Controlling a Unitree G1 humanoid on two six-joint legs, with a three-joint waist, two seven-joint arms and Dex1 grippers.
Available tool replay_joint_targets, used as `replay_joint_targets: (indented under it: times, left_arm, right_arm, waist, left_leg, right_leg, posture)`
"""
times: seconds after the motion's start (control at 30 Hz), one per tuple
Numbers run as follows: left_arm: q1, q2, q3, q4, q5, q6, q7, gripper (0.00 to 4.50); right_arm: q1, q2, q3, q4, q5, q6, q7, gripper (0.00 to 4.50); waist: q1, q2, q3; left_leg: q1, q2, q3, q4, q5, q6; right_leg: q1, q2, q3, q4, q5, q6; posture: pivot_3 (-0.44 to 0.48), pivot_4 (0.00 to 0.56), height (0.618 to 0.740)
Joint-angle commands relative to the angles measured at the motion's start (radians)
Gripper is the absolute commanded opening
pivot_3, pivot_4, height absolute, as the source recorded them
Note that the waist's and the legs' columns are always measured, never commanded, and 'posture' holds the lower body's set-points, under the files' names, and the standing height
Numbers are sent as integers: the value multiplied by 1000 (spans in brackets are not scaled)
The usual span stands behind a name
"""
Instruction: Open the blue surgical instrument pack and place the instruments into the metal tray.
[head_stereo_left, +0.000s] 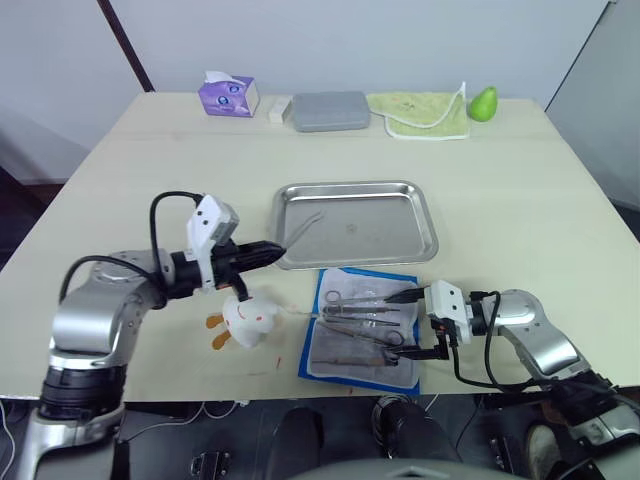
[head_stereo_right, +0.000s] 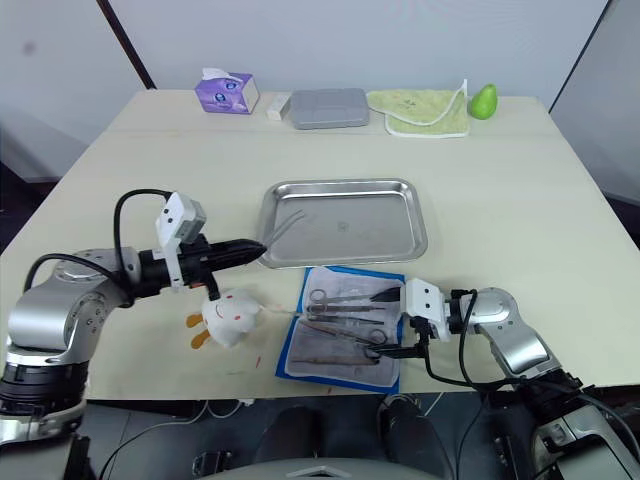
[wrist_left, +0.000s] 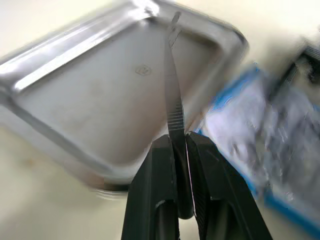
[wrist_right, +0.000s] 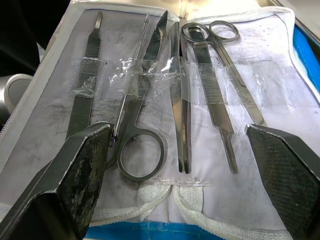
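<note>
Over the near-left corner of the metal tray (head_stereo_left: 355, 222), the left gripper (head_stereo_left: 272, 254) holds a pair of tweezers (wrist_left: 173, 80), its jaws pinched tight on the handle end. The tweezers' long axis runs straight on from the jaws, away from the robot and toward the tray's middle, so the tips already hang above the tray floor while the jaws themselves sit just outside the rim. That is the relation the coming move seems to turn on: the tool points into the tray, and a short lowering and release should lay it there. The risk, as I judge it, is that the handle end lands on the rim and tips out onto the tabletop (head_stereo_left: 150, 160).

The blue surgical instrument pack (head_stereo_left: 362, 328) lies open just on the robot's side of the tray, its pale lining facing up, near its near-right corner. The remaining instruments (wrist_right: 170, 95) lie on the lining side by side, several held under a clear strip, their long axes running across the pack, roughly parallel to the tray's near rim. The right gripper (head_stereo_left: 418, 322) sits at the pack's right edge with its jaws spread wide, pointing along those axes toward the ring handles; it is the nearer arm for the next pick.

A small white toy (head_stereo_left: 245, 320) lies on the tabletop to the left of the pack, below the left gripper.
</note>
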Motion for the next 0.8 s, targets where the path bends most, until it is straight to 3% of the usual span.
replay_joint_targets:
  times: [0.03,0.2,0.33,0.57,0.8]
  left_arm:
    - [-50,-104,12,-120,3,132,238,81]
    - [-181,-275,14,-164,28,412,500,81]
    - [-260,-397,32,-160,87,518,662,81]
    - [-299,-549,-2,-65,261,482,912,81]
    - [-298,-599,-44,23,323,409,957,81]
  right_arm:
    - [43,-27,70,92,-109,33,-3,4500]
    - [42,-27,72,84,-107,39,-1,4500]
    - [38,-28,74,83,-107,42,2,4500]
    - [26,-41,72,83,-102,50,17,4500]
    - [29,-55,69,70,-98,58,29,4500]
  waist:
    - [-1,0,0]
    - [1,0,0]
    - [-3,0,0]
    - [-2,1,0]
    - [-1,1,0]
  left_leg:
    - [1,0,-1,0,0,0]
    - [1,0,-3,-1,0,0]
    - [2,-1,-5,-1,0,0]
    - [2,-1,-7,-2,0,-1]
    - [1,-3,-8,-2,0,-1]
  right_leg:
    - [1,0,0,-1,0,0]
    - [4,0,-2,-4,2,-2]
    - [8,0,-4,-8,2,-1]
    - [8,0,-5,-8,2,-2]
    - [8,-2,-6,-9,2,-1]
  posture:
    - [0,150,740]
    - [0,150,740]
    - [0,150,740]
    - [0,150,740]
    - [0,150,740]
